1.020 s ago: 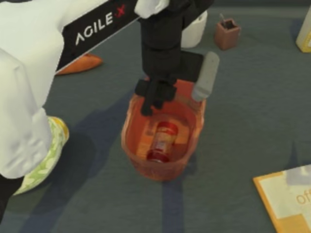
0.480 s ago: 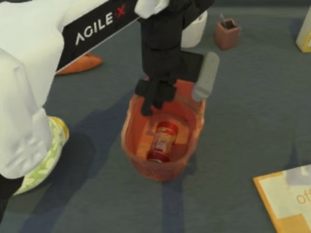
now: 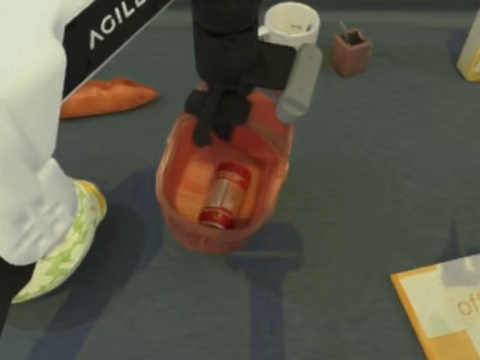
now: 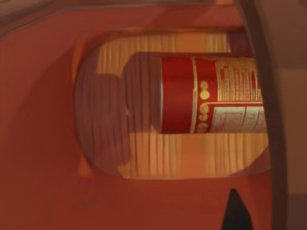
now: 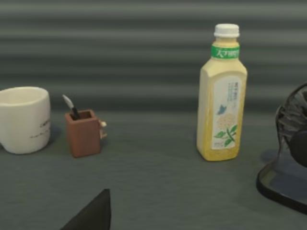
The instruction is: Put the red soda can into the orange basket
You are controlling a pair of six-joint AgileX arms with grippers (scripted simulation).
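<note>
The red soda can point(image 3: 223, 195) lies on its side on the slatted floor of the orange basket point(image 3: 169, 199). My left gripper point(image 3: 212, 124) is shut on the basket's far rim and holds the basket above the table, over its own shadow. In the left wrist view the can point(image 4: 211, 93) fills the middle, with the basket's wall point(image 4: 43, 120) around it and one dark fingertip point(image 4: 235, 211) at the edge. The right arm is parked out of the top view.
Behind the basket stand a white mug point(image 3: 289, 26) and a brown holder point(image 3: 350, 51). A bread loaf point(image 3: 105, 96) lies at the back left, a green floral vessel point(image 3: 64, 251) at the left, a yellow book point(image 3: 442, 304) at the front right. A yellow bottle point(image 5: 221, 96) stands at the far right.
My left gripper has moved left and towards the back, and the basket with the can in it has gone along, rising off the table.
</note>
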